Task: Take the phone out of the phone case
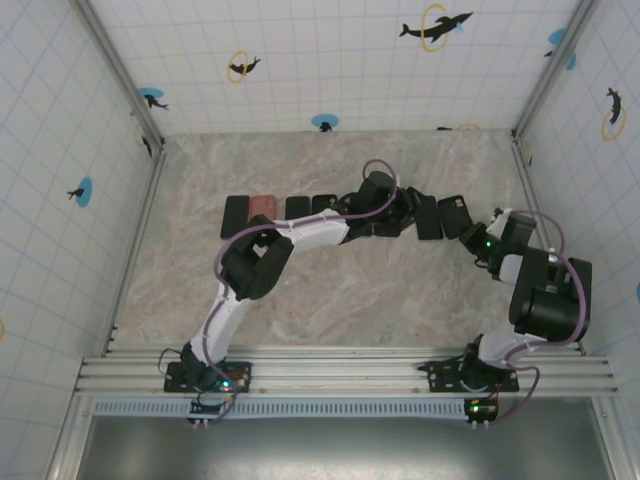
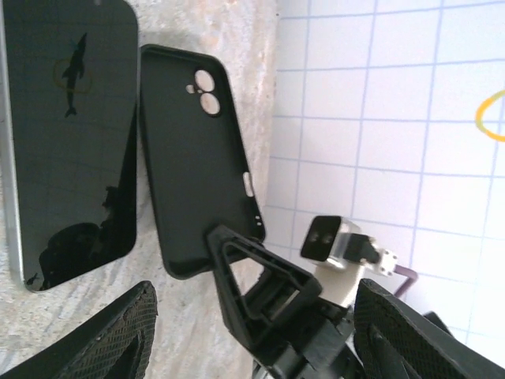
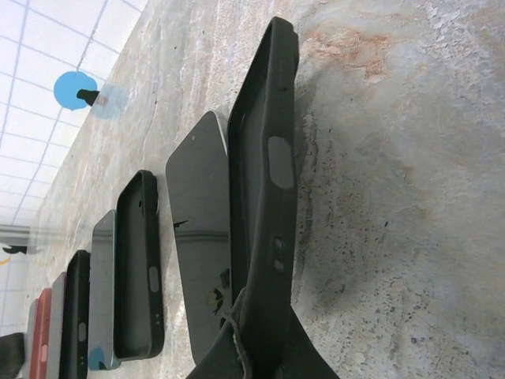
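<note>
Checking separation first: the phone (image 2: 75, 142) lies screen-up on the table (image 1: 330, 300), outside the phone case (image 2: 197, 158). The case sits just beside it on the 3 o'clock side in the left wrist view. Overhead, the pair sits at about 2 o'clock from the table's middle. The extraction itself looks done.

Jaws:
- The left gripper (image 2: 256, 320) stands well open over the pair, with nothing between its fingers.
- The right gripper (image 3: 252, 355) is closed, pinching the case's end wall at 6 o'clock in its own view. I cannot tell whether that end is lifted off the table.

Step in hand (judgement): clear away and set the case down.
- Left arm: rise straight up before moving sideways, so the pads do not drag across the glass.
- Right arm: lay the case flat, keep the gap to the phone, then let go. Pulling toward 9 o'clock in the left wrist view would nudge the handset.

Materials:
- The phone has a glossy black face that mirrors the wall's dolphin print, a thin pale metal edge and rounded corners. It should slide easily on the stone.
- The case is matte black and looks like soft rubber. It is a shallow tray with a raised lip, two round camera holes at 12 o'clock and moulded side buttons. It will probably flex under a pinch.
- The left pads (image 2: 118, 339) are knurled black.
- The table has a marble pattern and a slightly rough look.
- More cases and handsets (image 3: 138, 268) run in a row toward 9 o'clock overhead.
</note>
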Controlling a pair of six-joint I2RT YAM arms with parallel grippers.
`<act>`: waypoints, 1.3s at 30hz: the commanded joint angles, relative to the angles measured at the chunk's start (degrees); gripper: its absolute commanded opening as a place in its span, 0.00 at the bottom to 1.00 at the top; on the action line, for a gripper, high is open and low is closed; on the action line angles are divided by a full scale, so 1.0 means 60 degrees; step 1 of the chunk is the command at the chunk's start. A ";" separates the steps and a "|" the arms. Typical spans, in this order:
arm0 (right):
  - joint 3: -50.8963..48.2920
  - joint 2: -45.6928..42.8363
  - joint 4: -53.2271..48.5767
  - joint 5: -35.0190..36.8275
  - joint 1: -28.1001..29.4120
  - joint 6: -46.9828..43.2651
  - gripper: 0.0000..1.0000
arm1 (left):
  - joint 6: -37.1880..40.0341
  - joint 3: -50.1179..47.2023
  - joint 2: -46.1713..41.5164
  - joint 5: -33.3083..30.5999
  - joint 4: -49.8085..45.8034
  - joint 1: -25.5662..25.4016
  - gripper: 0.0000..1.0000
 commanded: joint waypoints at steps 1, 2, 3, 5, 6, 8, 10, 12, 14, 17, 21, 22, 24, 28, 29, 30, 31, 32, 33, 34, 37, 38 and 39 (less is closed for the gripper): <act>0.0404 0.0276 0.0055 -0.0277 -0.0119 -0.0213 0.00 | 0.0260 -0.0070 -0.0436 -0.0043 -0.0054 0.0089 0.68; 0.0444 0.0378 0.0077 -0.0353 -0.0147 -0.0186 0.00 | 0.0248 -0.0071 -0.0448 -0.0045 -0.0027 0.0089 0.68; 0.0486 0.0466 0.0092 -0.0413 -0.0145 -0.0182 0.00 | 0.0250 -0.0057 -0.0469 -0.0042 -0.0020 0.0089 0.68; 0.0569 0.0644 0.0118 -0.0461 -0.0148 -0.0153 0.00 | 0.0268 -0.0068 -0.0486 -0.0017 -0.0024 0.0089 0.68; 0.0606 0.0709 0.0130 -0.0476 -0.0148 -0.0153 0.00 | 0.0247 -0.0063 -0.0491 0.0001 -0.0011 0.0098 0.68; 0.0688 0.0837 0.0135 -0.0477 -0.0147 -0.0117 0.00 | 0.0263 -0.0056 -0.0516 0.0011 0.0005 0.0100 0.68; 0.0755 0.0995 0.0228 -0.0527 -0.0115 -0.0012 0.04 | 0.0269 -0.0056 -0.0517 0.0018 0.0026 0.0096 0.68; 0.0796 0.1119 0.0298 -0.0572 -0.0063 0.0025 0.08 | 0.0255 -0.0034 -0.0493 0.0046 0.0064 0.0104 0.68; 0.0852 0.1233 0.0293 -0.0558 0.0001 0.0034 0.09 | 0.0220 -0.0023 -0.0483 0.0077 0.0115 0.0102 0.68; 0.0877 0.1341 0.0298 -0.0530 0.0060 0.0023 0.14 | 0.0225 -0.0015 -0.0488 0.0117 0.0099 0.0118 0.68; 0.0959 0.1345 0.0172 -0.0338 0.0064 -0.0015 0.23 | 0.0234 -0.0022 -0.0503 0.0152 0.0109 0.0133 0.68; 0.1009 0.1360 0.0094 -0.0317 0.0071 -0.0058 0.26 | 0.0229 -0.0015 -0.0503 0.0170 0.0122 0.0133 0.69; 0.1081 0.1345 -0.0088 -0.0305 0.0099 -0.0157 0.29 | 0.0233 -0.0022 -0.0516 0.0180 0.0123 0.0133 0.69; 0.1160 0.1146 -0.0616 -0.0052 0.0143 -0.0518 0.36 | 0.0244 0.0004 -0.0529 0.0228 0.0145 0.0150 0.69; 0.1190 0.1099 -0.0776 0.0050 0.0141 -0.0634 0.37 | 0.0277 0.0014 -0.0544 0.0237 0.0125 0.0162 0.69; 0.1226 0.1056 -0.0946 0.0129 0.0137 -0.0743 0.39 | 0.0294 0.0005 -0.0558 0.0230 0.0088 0.0175 0.68; 0.1255 0.1038 -0.1050 0.0161 0.0123 -0.0816 0.40 | 0.0329 0.0014 -0.0591 0.0221 0.0049 0.0190 0.69; 0.1265 0.1029 -0.1114 0.0167 0.0115 -0.0830 0.42 | 0.0344 -0.0011 -0.0603 0.0234 0.0042 0.0192 0.68; 0.1293 0.1023 -0.1197 0.0139 0.0108 -0.0848 0.43 | 0.0346 -0.0035 -0.0618 0.0235 0.0047 0.0205 0.69; 0.1341 0.1009 -0.1323 0.0138 0.0110 -0.0881 0.44 | 0.0368 -0.0046 -0.0634 0.0260 0.0035 0.0206 0.69; 0.1431 0.0910 -0.1720 0.0244 0.0137 -0.1035 0.47 | 0.0426 -0.0041 -0.0685 0.0271 -0.0010 0.0228 0.68; 0.1426 0.0858 -0.1809 0.0294 0.0137 -0.1070 0.48 | 0.0445 -0.0060 -0.0703 0.0281 -0.0037 0.0235 0.68; 0.1406 0.0808 -0.1873 0.0334 0.0119 -0.1125 0.49 | 0.0455 -0.0055 -0.0721 0.0295 -0.0043 0.0235 0.69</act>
